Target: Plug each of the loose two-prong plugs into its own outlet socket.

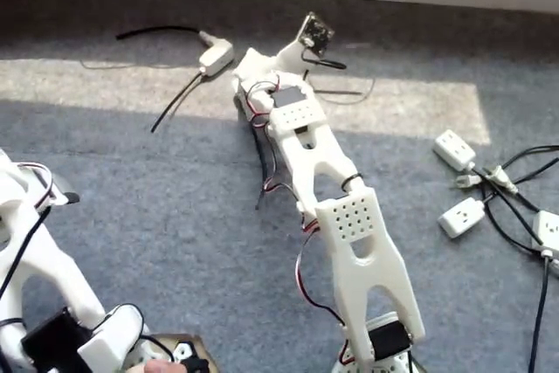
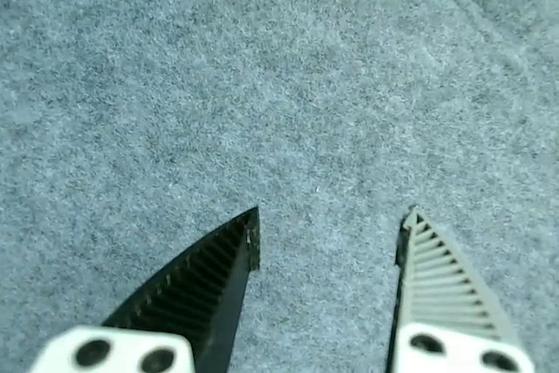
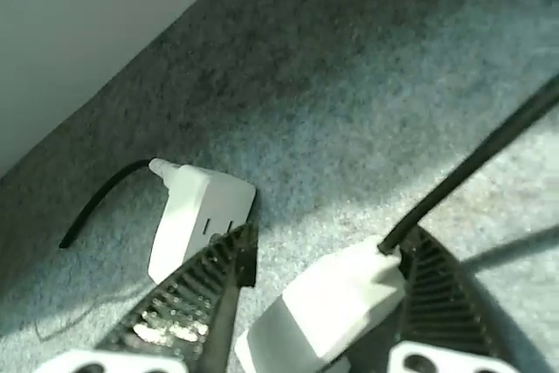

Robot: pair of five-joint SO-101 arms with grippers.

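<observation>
White 2-prong plug (image 3: pixel 332 303), clamped askew in right tool (image 3: pixel 332 246), could miss slots of white plastic outlet socket (image 3: pixel 196 211); left tool (image 2: pixel 332 214) gapes apart.

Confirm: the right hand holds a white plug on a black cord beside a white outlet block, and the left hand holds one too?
No: the left wrist view shows the left hand open and empty over grey carpet. The right hand does hold the white plug on a black cord beside the white outlet block.
</observation>
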